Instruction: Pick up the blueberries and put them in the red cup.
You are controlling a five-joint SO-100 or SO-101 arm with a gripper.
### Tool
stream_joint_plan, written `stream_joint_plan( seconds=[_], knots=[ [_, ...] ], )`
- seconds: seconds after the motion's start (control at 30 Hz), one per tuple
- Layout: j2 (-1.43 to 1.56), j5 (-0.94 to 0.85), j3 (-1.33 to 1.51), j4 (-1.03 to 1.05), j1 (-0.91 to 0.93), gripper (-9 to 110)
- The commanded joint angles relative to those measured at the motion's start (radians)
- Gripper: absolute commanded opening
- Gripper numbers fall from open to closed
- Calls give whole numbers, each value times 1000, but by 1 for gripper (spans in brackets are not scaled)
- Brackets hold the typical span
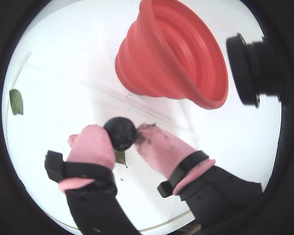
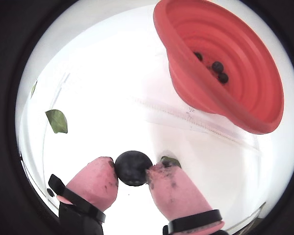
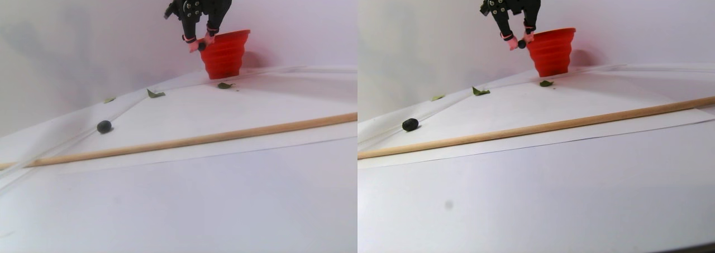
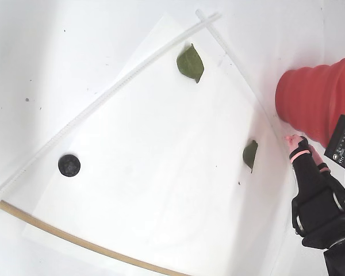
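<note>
My gripper is shut on one dark blueberry, held between the pink fingertips above the white sheet; it also shows in the other wrist view. The red cup stands upright just ahead and to the right, with three blueberries at its bottom. In the stereo pair view the gripper hangs beside the cup's rim, on its left side. Another blueberry lies alone on the sheet far from the cup; it also shows in the stereo pair view. In the fixed view the held berry is hidden.
Green leaves lie on the sheet: one near the far corner, one below the gripper. A long wooden stick crosses the table in front. Thin clear rods edge the white sheet.
</note>
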Motion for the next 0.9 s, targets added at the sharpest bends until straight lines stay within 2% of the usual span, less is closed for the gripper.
stream_joint_plan(
  seconds=[0.0, 0.87],
  knots=[
    [25, 26, -104, -23, -2, 11],
    [110, 149, -187, -11, -29, 11]
  ],
)
